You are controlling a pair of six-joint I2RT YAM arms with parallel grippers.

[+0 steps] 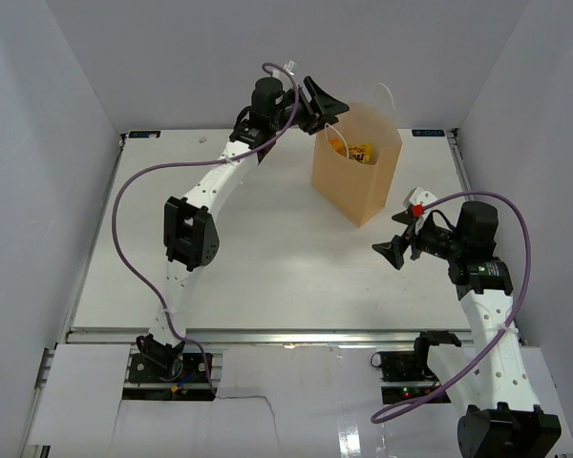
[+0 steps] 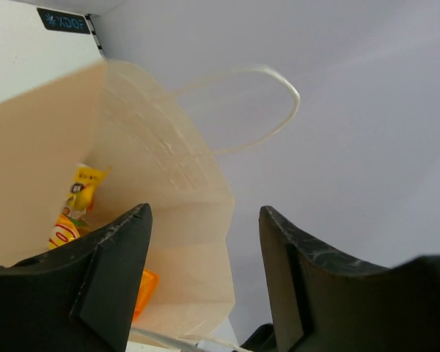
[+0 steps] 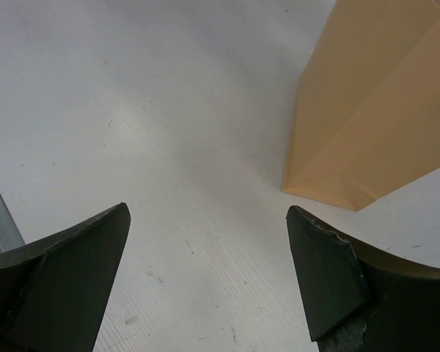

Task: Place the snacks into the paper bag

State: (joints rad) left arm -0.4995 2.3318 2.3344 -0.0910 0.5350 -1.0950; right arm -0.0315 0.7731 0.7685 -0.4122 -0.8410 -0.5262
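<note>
Hovering spread over the paper bag [image 1: 358, 186], left claw [image 2: 205, 211] faces snacks [image 2: 77, 198] inside; right claw [image 3: 207, 211] gapes nearby.

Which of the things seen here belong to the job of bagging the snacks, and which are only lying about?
Belong to the job:
- paper bag
- snacks, inside the bag
- left claw, open beside the bag's mouth
- right claw, open above the table

Only lying about:
- purple cables
- XDOF label
</note>
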